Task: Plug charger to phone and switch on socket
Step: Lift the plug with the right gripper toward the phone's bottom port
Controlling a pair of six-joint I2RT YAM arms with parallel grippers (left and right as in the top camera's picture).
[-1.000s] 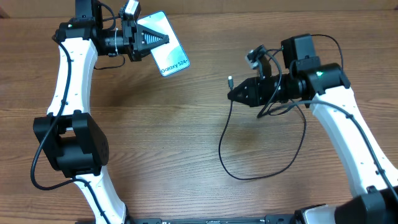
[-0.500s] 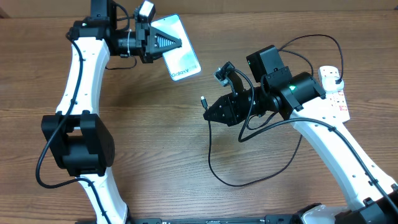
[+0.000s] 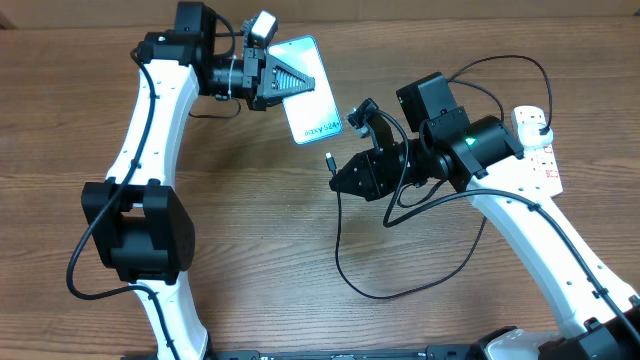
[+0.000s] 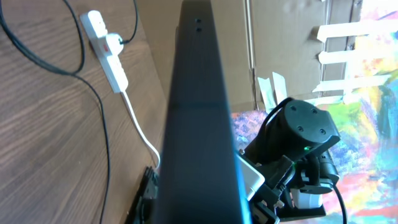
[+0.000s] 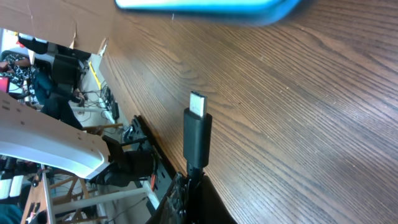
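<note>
Tightly, left jaws clamp phone [image 3: 315,105]; right jaws, charger [image 5: 198,137].

Left gripper [image 3: 298,80] clamped on phone [image 3: 316,120] — right gripper [image 3: 340,180] clamped on charger [image 3: 329,160]; arms reach inward, tips facing.

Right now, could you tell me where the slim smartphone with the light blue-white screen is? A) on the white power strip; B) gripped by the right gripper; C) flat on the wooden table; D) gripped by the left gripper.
D: the left gripper is shut on the middle of the smartphone, while the right gripper holds the thin black charger cable behind its connector.
</note>
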